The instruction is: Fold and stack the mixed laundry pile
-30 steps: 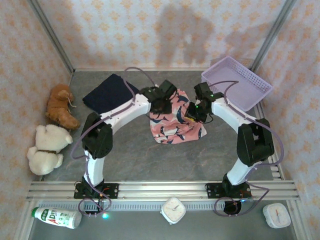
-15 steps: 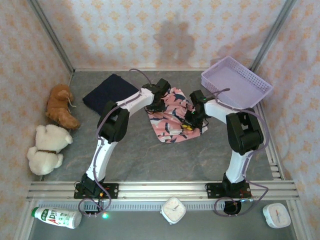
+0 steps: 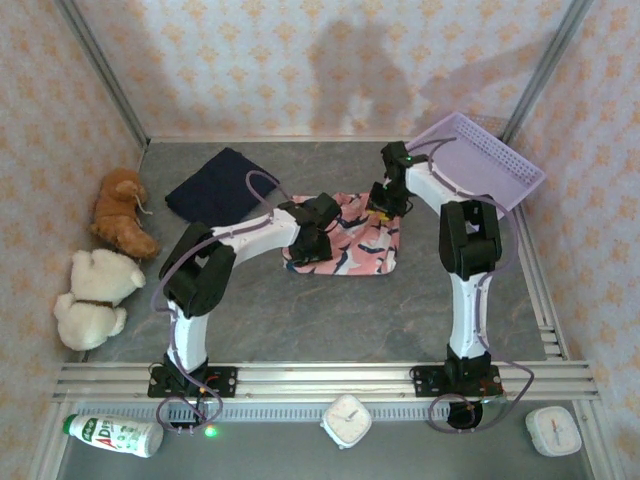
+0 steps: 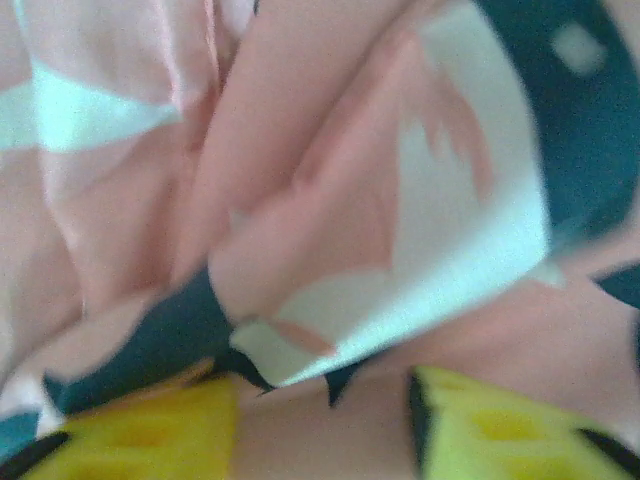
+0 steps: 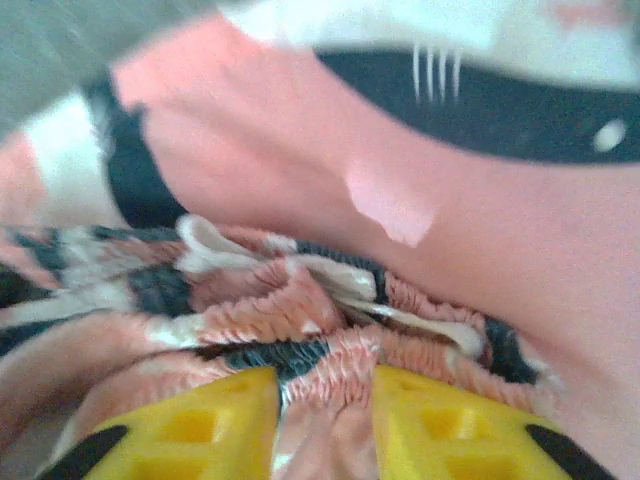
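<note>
Right wrist: pincer (image 5: 325, 405) (apparently) astride garment (image 5: 300, 180)

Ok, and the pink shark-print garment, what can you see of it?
The salmon-pink garment, soft cloth printed with navy-and-white shark shapes, lies spread roughly flat and rumpled on the grey table. It has a gathered elastic waistband with a pale drawstring. The left gripper is on its left edge, the right gripper at its far right corner, waistband between its fingers.

The salmon-pink cloth garment (image 3: 365, 250) bears navy-and-white shark prints on a mottled grey surface (image 3: 330, 320). The plain cloth garment (image 3: 215, 187) is dark navy; the plastic lattice basket (image 3: 490, 165), lavender.
</note>
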You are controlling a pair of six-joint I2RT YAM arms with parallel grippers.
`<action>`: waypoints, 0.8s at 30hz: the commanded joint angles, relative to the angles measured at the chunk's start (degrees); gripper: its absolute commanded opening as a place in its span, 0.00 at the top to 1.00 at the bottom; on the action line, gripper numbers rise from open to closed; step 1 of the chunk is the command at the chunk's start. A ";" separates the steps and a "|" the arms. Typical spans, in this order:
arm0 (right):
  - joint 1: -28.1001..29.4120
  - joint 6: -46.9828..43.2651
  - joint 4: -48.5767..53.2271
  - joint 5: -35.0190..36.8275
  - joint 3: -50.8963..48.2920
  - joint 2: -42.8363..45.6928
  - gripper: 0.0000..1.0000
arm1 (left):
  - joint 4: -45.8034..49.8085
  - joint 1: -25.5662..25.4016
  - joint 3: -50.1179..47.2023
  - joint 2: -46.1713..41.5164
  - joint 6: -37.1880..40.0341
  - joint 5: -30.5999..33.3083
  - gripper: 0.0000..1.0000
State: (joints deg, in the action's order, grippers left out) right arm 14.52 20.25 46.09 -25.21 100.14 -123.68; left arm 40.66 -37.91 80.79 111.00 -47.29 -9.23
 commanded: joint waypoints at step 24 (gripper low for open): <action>-0.64 8.55 -16.57 -9.78 -46.46 29.85 0.29 | -13.94 5.65 -21.37 -12.56 1.71 6.33 0.32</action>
State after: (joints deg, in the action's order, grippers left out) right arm 13.72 25.69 37.10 -32.97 54.61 -93.47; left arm 31.51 -32.16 60.53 97.19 -45.08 -3.09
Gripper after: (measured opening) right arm 0.717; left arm 0.687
